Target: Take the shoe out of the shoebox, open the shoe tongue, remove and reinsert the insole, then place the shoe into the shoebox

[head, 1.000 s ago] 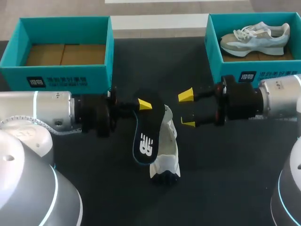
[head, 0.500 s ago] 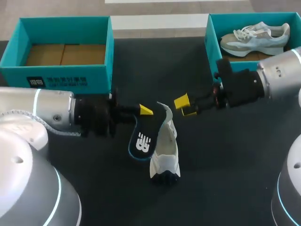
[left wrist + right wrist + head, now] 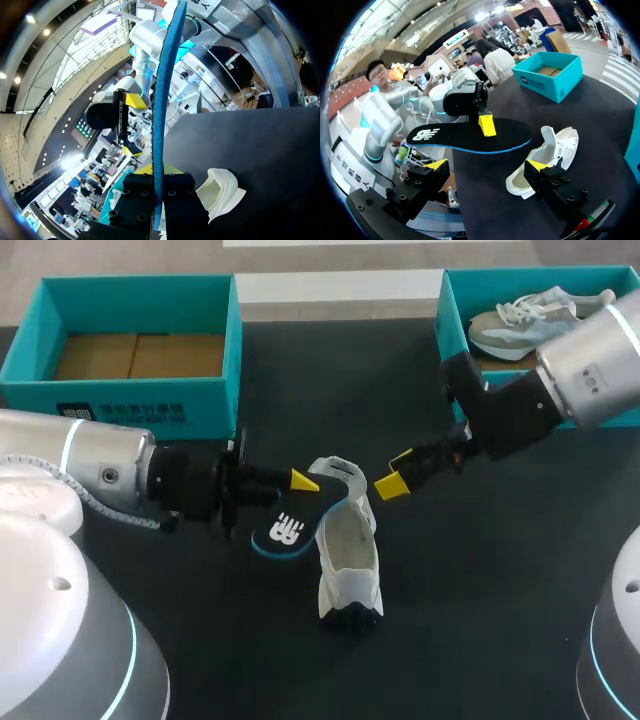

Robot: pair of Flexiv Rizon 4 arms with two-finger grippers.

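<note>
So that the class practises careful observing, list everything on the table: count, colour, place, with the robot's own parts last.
Table: one, black, under everything.
Left box: one, teal, far left corner, only its brown cardboard floor inside.
Right box: one, teal, far right corner.
Boxed shoe: one, white and beige, lying in the right box.
Loose shoe: one, white, mid-table, near both grippers.
Insole: one, black with a blue edge, held beside the loose shoe.
Left gripper: one, yellow-tipped, shut on the insole.
Right gripper: one, yellow-tipped, open and empty, across the loose shoe from the left gripper.
</note>
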